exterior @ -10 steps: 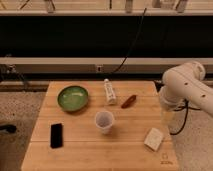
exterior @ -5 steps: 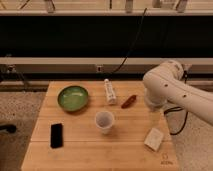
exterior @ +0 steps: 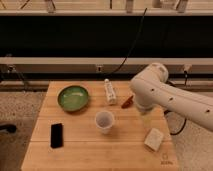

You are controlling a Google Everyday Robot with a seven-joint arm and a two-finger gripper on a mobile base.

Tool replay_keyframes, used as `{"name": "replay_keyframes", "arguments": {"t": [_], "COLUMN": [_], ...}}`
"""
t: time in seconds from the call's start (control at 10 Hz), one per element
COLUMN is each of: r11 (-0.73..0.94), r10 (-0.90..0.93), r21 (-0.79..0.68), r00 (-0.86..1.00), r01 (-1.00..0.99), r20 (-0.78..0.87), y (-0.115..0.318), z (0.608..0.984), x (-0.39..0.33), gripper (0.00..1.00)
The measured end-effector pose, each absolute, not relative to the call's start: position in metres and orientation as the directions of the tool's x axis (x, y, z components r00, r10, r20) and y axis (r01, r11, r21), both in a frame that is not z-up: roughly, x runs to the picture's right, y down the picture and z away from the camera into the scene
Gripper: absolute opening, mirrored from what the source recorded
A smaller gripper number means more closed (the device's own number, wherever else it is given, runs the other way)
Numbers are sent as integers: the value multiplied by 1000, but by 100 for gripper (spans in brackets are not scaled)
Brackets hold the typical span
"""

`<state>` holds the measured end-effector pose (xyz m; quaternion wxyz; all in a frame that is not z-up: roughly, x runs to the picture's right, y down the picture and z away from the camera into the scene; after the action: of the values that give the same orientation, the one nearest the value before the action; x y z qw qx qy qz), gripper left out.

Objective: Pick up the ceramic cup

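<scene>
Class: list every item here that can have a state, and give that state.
ceramic cup: upright, looks empty, untouched.
green bowl: upright, looks empty.
white bottle: lying on its side.
black phone: lying flat.
gripper: open, holding nothing, above the table, right of the cup.

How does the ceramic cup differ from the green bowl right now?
The ceramic cup is white, small and tall-sided; the green bowl is wider and shallower, farther back left. Both stand upright, empty, untouched. The end effector hangs right of the cup.
</scene>
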<state>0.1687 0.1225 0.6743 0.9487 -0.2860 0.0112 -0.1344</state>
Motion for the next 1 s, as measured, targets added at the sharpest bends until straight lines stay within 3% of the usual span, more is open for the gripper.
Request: {"name": "replay_keyframes", "arguments": {"t": [1.0], "r11": [727], "r10": [-414], "r21": [-524], "r00": [892], "r01": [444], "r20": [181], "y": [142], "z": [676], "x": [80], "gripper": [80]}}
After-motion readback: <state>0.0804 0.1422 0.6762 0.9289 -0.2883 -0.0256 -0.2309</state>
